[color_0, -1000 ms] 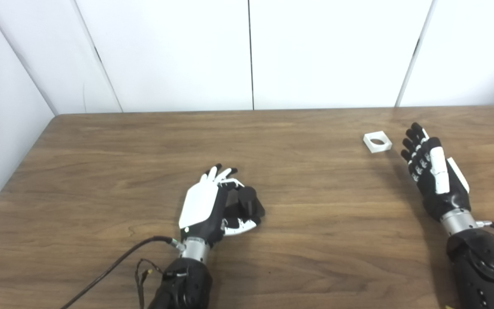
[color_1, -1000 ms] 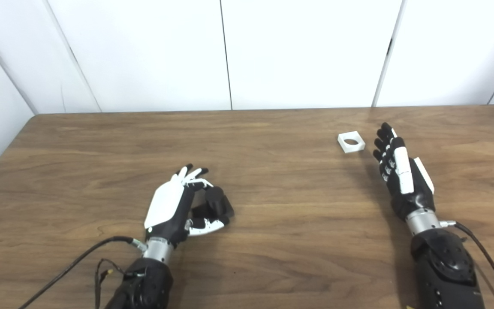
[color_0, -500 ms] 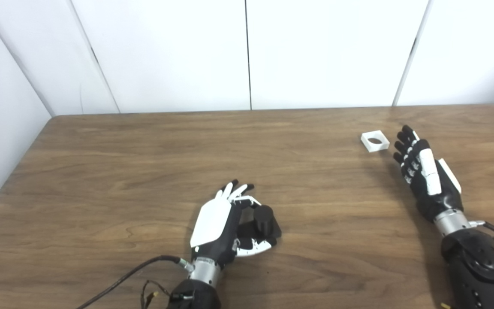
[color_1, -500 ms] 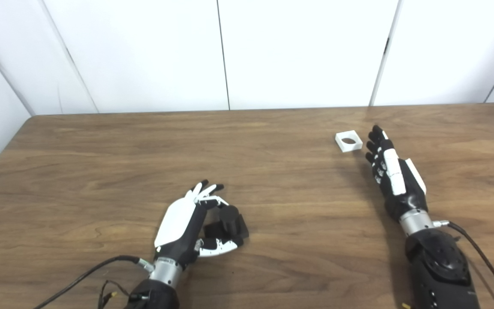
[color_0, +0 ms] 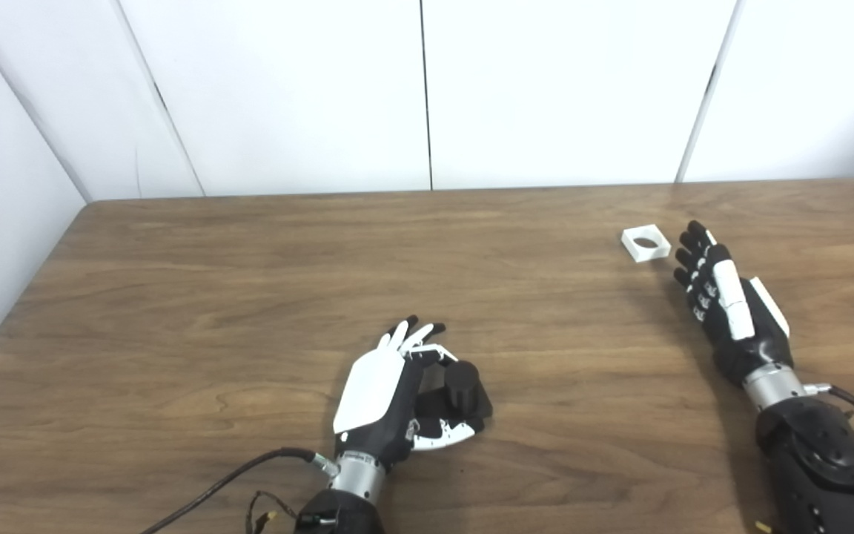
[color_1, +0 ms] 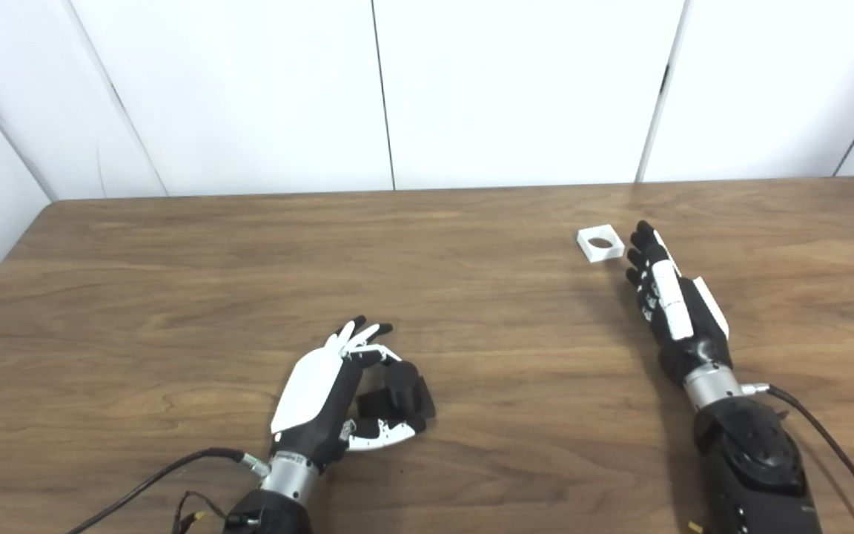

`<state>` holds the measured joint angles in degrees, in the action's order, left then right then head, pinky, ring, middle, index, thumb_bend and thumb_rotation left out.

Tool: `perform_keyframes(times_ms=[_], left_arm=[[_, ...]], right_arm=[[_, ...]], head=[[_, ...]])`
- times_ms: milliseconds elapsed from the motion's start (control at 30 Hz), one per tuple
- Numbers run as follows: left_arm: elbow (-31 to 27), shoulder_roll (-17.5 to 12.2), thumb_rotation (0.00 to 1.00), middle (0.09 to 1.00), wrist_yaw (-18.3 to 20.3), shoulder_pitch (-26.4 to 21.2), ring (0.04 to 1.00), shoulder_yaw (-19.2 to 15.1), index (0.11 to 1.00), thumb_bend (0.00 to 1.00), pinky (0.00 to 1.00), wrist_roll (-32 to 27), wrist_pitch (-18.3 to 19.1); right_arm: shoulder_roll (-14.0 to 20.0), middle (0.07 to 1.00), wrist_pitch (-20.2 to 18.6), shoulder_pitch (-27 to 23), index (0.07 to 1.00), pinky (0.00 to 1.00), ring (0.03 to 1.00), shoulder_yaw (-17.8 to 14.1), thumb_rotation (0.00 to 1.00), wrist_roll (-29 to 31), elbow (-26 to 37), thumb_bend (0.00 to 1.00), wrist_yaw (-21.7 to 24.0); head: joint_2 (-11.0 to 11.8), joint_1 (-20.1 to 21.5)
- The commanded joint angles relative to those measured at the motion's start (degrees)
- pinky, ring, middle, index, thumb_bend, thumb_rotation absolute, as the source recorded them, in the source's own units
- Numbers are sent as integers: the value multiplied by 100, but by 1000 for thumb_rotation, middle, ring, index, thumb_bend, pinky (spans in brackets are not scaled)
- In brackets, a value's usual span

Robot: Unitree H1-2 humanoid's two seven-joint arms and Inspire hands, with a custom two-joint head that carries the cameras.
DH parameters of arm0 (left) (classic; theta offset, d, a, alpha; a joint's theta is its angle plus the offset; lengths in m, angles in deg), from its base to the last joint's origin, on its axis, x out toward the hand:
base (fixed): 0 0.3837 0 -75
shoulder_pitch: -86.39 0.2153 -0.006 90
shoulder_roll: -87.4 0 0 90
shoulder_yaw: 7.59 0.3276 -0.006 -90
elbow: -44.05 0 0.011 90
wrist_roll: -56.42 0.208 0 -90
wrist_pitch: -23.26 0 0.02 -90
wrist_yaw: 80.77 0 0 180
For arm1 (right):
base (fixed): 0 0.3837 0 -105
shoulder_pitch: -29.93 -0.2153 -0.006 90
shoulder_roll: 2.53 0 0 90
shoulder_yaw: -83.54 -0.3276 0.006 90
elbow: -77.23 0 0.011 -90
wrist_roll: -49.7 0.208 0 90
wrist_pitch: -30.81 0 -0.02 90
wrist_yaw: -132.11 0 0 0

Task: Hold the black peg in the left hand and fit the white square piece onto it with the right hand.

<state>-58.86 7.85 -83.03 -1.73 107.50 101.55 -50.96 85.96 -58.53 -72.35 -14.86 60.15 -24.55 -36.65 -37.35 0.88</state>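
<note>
The black peg [color_0: 462, 382], a short cylinder on a dark base, sits upright in my left hand [color_0: 386, 393] near the table's front middle. The fingers and thumb curl around it, and the white back of the hand faces left. The white square piece [color_0: 646, 244], with a round hole in it, lies flat on the table at the far right. My right hand [color_0: 727, 308] is open, its fingers stretched out just right of the piece. Its fingertips are a small gap from the piece's edge and hold nothing.
The brown wooden table [color_0: 249, 282] meets white wall panels at the back, and its left edge runs along a white wall. A black cable [color_0: 227, 482] trails from my left wrist across the front left.
My left hand has carried the peg right and nearer the front edge. The right hand has slid left, its fingertips closer to the white piece. The view has shifted slightly.
</note>
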Motion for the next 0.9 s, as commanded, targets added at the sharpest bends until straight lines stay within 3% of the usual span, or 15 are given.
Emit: perform_keyframes(times_ms=[0,433,633,867], left_arm=[[29,-87,69,911,230,107,1000,20,492,523,1000,82,62],[57,-47,70,912,250,115,1000,-19,492,523,1000,100,73],[166,-50,71,912,210,82,1000,-37,492,523,1000,62,-25],[241,-56,69,911,226,5,1000,-82,492,523,1000,94,-29]], right_arm=[[-167,1000,23,251,1000,1000,1000,96,919,-26,-27,638,-46],[-80,1000,-462,-57,1000,1000,1000,109,920,-91,614,648,-240],[124,1000,-530,-323,1000,1000,1000,150,940,-257,601,671,-255],[276,1000,-573,-644,1000,1000,1000,172,867,-372,445,651,-226]], head=[[-7,7],[-21,34],[20,44],[62,62]])
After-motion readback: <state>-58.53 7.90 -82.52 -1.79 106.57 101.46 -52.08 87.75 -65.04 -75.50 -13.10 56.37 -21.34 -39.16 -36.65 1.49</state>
